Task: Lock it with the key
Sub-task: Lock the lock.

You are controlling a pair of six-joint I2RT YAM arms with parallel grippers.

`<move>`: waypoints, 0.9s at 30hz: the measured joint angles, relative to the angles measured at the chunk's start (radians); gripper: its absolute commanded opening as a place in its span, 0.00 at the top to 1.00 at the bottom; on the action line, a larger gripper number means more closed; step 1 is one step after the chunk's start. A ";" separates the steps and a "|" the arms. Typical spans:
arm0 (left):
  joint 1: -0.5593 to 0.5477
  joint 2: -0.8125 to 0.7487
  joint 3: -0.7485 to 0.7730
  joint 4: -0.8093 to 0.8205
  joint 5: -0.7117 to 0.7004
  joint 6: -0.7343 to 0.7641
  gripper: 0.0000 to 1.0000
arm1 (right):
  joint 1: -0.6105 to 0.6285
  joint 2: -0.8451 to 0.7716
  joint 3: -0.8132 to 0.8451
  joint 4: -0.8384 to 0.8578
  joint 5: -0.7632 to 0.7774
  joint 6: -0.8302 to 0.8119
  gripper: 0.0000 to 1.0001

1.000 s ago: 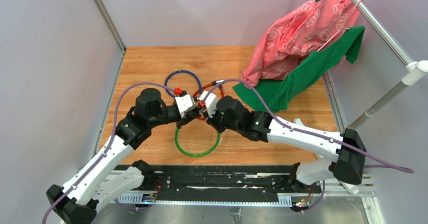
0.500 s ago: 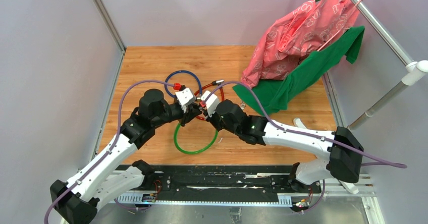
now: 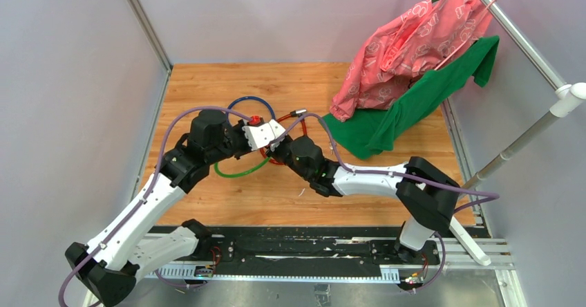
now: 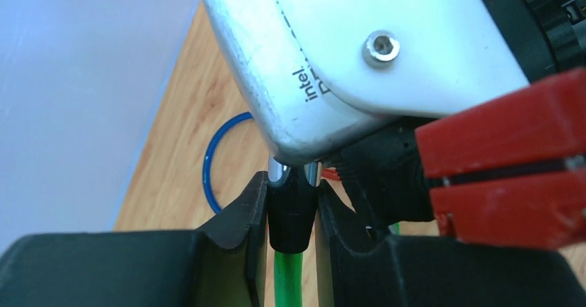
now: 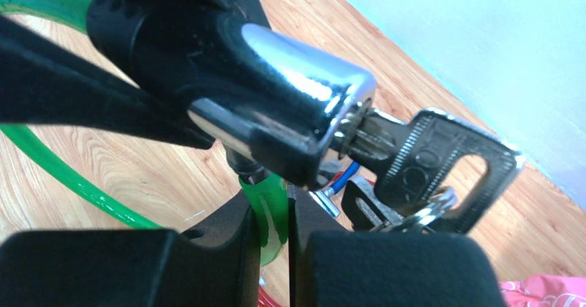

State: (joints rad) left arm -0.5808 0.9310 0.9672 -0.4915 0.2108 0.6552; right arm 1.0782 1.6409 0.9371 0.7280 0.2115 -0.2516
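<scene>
In the right wrist view the silver key (image 5: 432, 160) sits with its blade in the end of the green cable lock's chrome cylinder (image 5: 290, 106). Its bunch of like keys (image 5: 408, 216) hangs below, and no gripper holds it. My left gripper (image 4: 292, 191) is shut on the lock's black collar (image 4: 292, 214), above the green cable (image 4: 289, 279). My right gripper (image 5: 274, 210) is shut on the green cable (image 5: 271, 214) just under the cylinder. In the top view the left gripper (image 3: 257, 143) and right gripper (image 3: 282, 148) meet over the table, and the key is hidden.
A blue cable loop (image 3: 250, 101) lies behind the grippers and a red cable (image 3: 275, 159) under them. The green loop (image 3: 235, 173) hangs to the left. Pink and green clothes (image 3: 408, 51) drape from a rack at the back right. Frame posts stand at the table's corners.
Both grippers have moved toward the back and closer together. The green loop has swung to the left and now hangs tilted. The right arm's elbow has swung left.
</scene>
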 measured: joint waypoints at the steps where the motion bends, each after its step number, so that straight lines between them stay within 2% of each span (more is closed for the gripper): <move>1: 0.000 0.001 0.002 -0.004 -0.003 0.016 1.00 | 0.000 0.005 -0.002 0.017 -0.003 -0.005 1.00; 6: -0.004 -0.005 -0.062 0.048 0.014 0.037 1.00 | -0.002 0.006 -0.040 0.031 -0.016 -0.002 0.99; 9: -0.004 -0.004 -0.124 0.082 0.031 0.006 1.00 | -0.003 0.006 -0.066 -0.014 -0.027 0.024 0.94; 13: -0.005 0.004 -0.178 0.133 0.060 -0.015 1.00 | -0.003 0.002 -0.118 -0.014 -0.034 0.050 0.86; 18: -0.005 0.005 -0.182 0.150 0.074 -0.015 1.00 | -0.011 -0.003 -0.129 -0.006 -0.051 0.060 0.66; 24: -0.011 0.007 -0.182 0.153 0.074 -0.024 1.00 | -0.034 -0.037 -0.132 -0.028 -0.163 0.077 0.56; 27: -0.012 0.007 -0.182 0.151 0.077 -0.025 1.00 | -0.054 -0.084 -0.157 -0.048 -0.213 0.087 0.48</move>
State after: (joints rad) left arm -0.5926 0.9379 0.7849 -0.3401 0.2874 0.6304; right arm 1.0245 1.5574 0.7803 0.6804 -0.0017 -0.1646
